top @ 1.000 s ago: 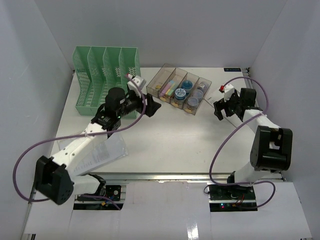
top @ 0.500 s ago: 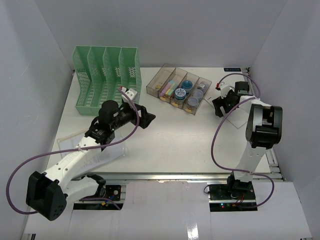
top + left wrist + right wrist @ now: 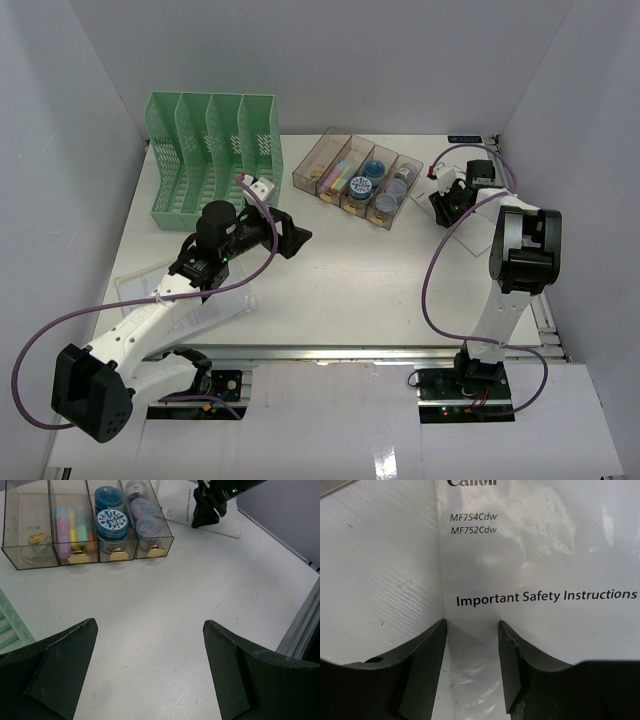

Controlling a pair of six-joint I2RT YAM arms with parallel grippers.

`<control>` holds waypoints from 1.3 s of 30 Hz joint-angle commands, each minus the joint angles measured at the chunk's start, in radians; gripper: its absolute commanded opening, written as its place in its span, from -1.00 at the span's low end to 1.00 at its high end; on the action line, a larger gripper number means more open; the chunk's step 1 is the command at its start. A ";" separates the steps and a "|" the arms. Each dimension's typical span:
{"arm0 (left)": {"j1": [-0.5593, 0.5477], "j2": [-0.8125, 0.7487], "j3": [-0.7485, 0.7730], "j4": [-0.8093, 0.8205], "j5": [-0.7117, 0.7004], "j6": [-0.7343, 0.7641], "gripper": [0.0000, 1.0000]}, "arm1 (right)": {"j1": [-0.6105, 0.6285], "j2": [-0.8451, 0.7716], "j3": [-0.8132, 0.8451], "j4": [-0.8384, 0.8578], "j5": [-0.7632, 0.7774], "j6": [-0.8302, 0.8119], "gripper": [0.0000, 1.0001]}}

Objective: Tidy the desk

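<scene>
Bright, even overhead light casts soft, faint shadows on the white desk (image 3: 350, 280). Just ahead of the right gripper (image 3: 471, 625), glare ripples across a plastic-wrapped booklet (image 3: 545, 555); its print is sharp.

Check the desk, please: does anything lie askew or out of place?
Yes. A Canon safety-instructions booklet lies loose at the far right of the desk, tilted against its edges, with the right gripper over one edge, jaws apart. The clear four-compartment tray also sits diagonally beside the green file rack.

Open room spans the middle of the flat white counter (image 3: 360, 270). Along its far edge, a green slotted plastic rack (image 3: 210, 160) and a clear four-compartment plastic tray (image 3: 305, 172) block passage.
</scene>
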 commanded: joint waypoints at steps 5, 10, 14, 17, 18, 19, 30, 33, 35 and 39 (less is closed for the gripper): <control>0.006 0.003 -0.005 0.047 0.101 -0.015 0.96 | -0.002 0.007 -0.085 -0.086 0.058 -0.082 -0.41; 0.007 0.022 -0.019 0.098 0.189 -0.066 0.96 | -0.003 -0.053 -0.148 -0.103 0.031 -0.098 -0.52; 0.006 0.040 -0.026 0.124 0.236 -0.094 0.96 | -0.003 -0.103 -0.206 -0.126 -0.009 -0.106 -0.54; 0.005 0.041 -0.026 0.125 0.237 -0.094 0.96 | -0.003 -0.144 -0.236 -0.147 -0.040 -0.107 -0.53; 0.005 0.040 -0.026 0.125 0.236 -0.094 0.96 | -0.005 -0.157 -0.241 -0.156 -0.049 -0.107 -0.53; 0.005 0.040 -0.026 0.125 0.236 -0.093 0.96 | -0.007 -0.164 -0.241 -0.172 -0.063 -0.105 -0.52; 0.005 0.016 -0.032 0.129 0.221 -0.091 0.96 | -0.062 -0.203 -0.022 -0.296 -0.221 -0.026 0.06; 0.006 0.014 -0.033 0.124 0.210 -0.084 0.96 | -0.079 -0.160 0.091 -0.292 -0.226 -0.015 0.30; 0.007 0.015 -0.033 0.121 0.201 -0.079 0.96 | -0.080 -0.118 0.177 -0.286 -0.219 -0.023 0.41; 0.005 0.025 -0.033 0.115 0.190 -0.071 0.96 | -0.079 -0.039 0.292 -0.236 -0.219 -0.044 0.72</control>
